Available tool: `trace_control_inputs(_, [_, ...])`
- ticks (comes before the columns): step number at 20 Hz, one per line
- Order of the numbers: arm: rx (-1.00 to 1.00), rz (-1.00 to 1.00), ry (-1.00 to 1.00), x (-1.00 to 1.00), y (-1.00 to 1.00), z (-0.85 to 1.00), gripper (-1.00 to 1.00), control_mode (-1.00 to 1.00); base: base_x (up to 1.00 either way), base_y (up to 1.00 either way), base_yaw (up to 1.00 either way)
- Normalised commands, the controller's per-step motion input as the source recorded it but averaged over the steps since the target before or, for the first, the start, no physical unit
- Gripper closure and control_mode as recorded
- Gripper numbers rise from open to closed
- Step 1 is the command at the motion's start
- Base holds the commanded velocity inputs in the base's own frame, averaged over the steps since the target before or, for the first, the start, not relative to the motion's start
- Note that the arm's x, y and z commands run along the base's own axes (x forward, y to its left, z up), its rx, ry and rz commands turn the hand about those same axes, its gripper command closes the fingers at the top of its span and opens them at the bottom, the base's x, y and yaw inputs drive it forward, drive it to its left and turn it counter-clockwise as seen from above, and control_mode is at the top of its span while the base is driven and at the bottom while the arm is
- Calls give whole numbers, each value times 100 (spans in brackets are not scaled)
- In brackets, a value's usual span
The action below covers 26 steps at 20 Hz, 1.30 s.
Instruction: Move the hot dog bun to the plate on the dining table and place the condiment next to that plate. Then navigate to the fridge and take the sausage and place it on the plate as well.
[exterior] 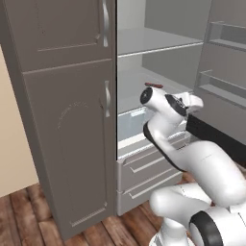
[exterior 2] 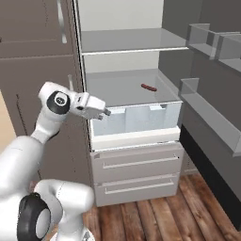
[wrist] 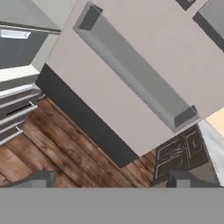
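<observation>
Gripper (exterior 2: 107,113) spread wide, nothing between fingers, held in front of open fridge (exterior 2: 136,136) at level of clear crisper drawer (exterior 2: 136,117), well out in front of it. Fingertips (wrist: 41,178) point at open fridge door (wrist: 131,83) and wooden floor (wrist: 65,148). Sausage (exterior 2: 148,87) lies on fridge shelf just above drawer, toward right rear, well apart from gripper. Grey cabinet (exterior: 67,134) stands left of fridge. Two closed drawers (exterior 2: 139,174) sit below crisper.
</observation>
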Motion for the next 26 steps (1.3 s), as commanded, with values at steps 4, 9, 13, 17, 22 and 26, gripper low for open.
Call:
trace_control_inputs(4, [56, 21, 0, -52, 1, 12, -100, -100, 0, 0, 0])
trace_control_inputs(9, [45, 21, 0, -60, 7, 0, -100, -100, 0, 0, 0])
trace_control_inputs(13, [17, 20, 0, -52, 27, -1, -100, -100, 0, 0, 0])
trace_control_inputs(17, [8, 16, 0, -32, 23, -6, -100, -100, 0, 0, 0])
trace_control_inputs(22, [0, 1, 0, -6, 2, 0, -100, -100, 0, 0, 0])
trace_control_inputs(26, [0, 0, 0, 6, -1, -1, -100, 100, 51, -26, 0])
